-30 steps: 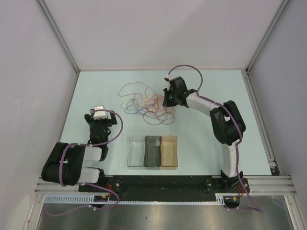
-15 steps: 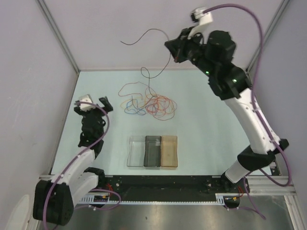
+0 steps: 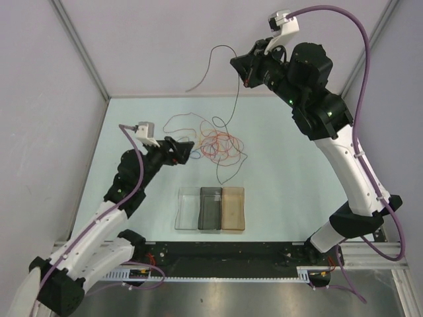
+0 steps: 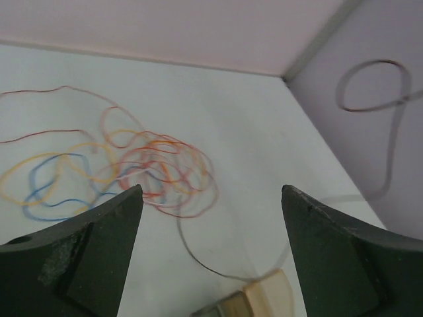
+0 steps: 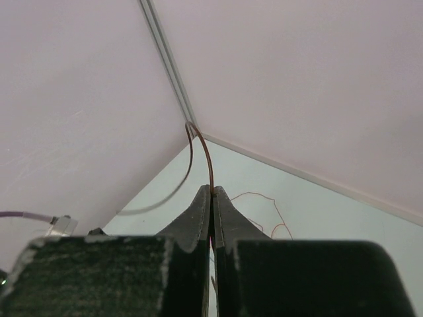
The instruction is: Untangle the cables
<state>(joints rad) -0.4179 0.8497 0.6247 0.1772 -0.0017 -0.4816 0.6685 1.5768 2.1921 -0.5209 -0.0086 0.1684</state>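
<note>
Cable (image 3: 236, 99) hangs pinched in right gripper (image 3: 244, 71) high by back wall (image 3: 165, 39); left gripper (image 3: 188, 150) wide, well above the table

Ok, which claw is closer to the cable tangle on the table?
Left. The left claw is open, well above the table. The right claw is high above the table's back edge, shut on a dark brown cable trailing down to the tangle.

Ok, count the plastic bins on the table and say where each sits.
3, side by side in a row: clear bin on the left, smoky grey bin in the middle, amber bin on the right. None seems hidden.
</note>
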